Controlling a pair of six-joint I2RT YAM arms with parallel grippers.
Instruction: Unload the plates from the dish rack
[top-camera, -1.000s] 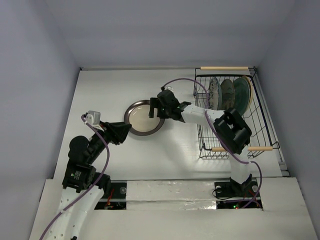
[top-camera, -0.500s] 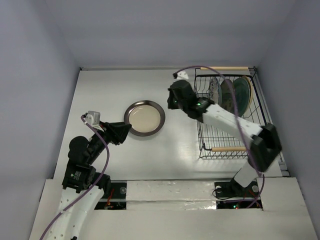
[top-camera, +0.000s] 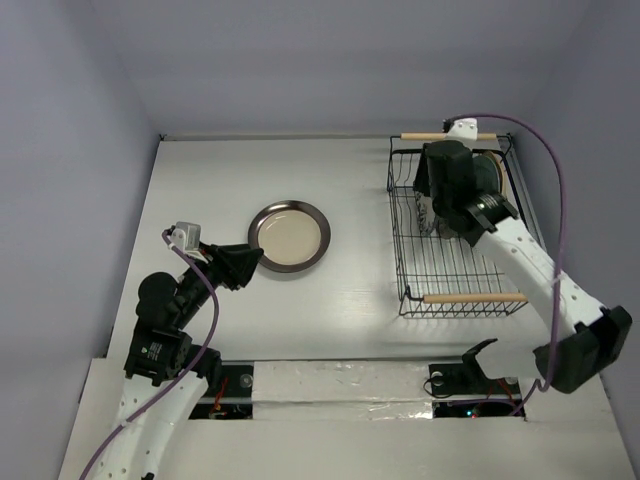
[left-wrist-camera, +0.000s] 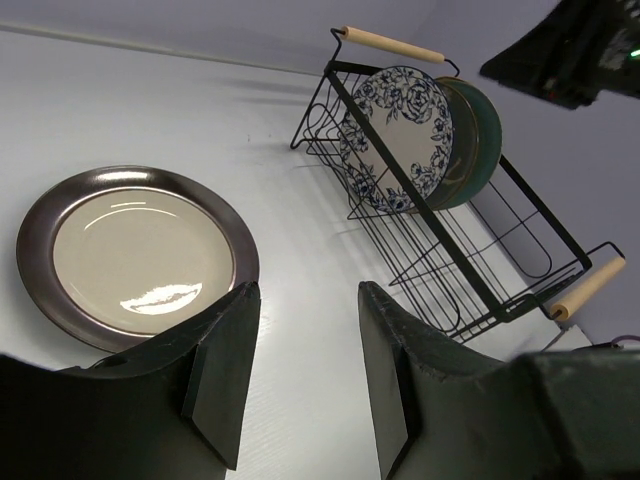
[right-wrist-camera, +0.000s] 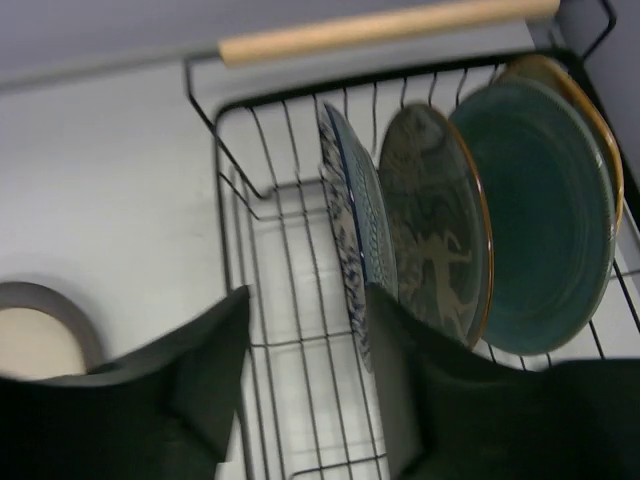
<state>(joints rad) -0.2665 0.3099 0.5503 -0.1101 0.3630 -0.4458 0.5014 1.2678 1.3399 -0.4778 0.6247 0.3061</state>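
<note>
right fingers (right-wrist-camera: 205, 390), parted and empty, hang over the black wire dish rack (right-wrist-camera: 217, 200); the upright white blue-floral plate (right-wrist-camera: 350, 240) lies edge-on at their 1 o'clock. left fingers (left-wrist-camera: 225, 370), parted too, sit well apart.

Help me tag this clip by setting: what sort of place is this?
Probably a robotics test cell, not a kitchen: plain grey walls box in a white table, robot arms are mounted at its near edge, and the only kitchenware is a wire dish rack of plates plus one cream plate.

Rack (top-camera: 445, 270) near half free; plates (right-wrist-camera: 530, 220) crowd far end.
</note>
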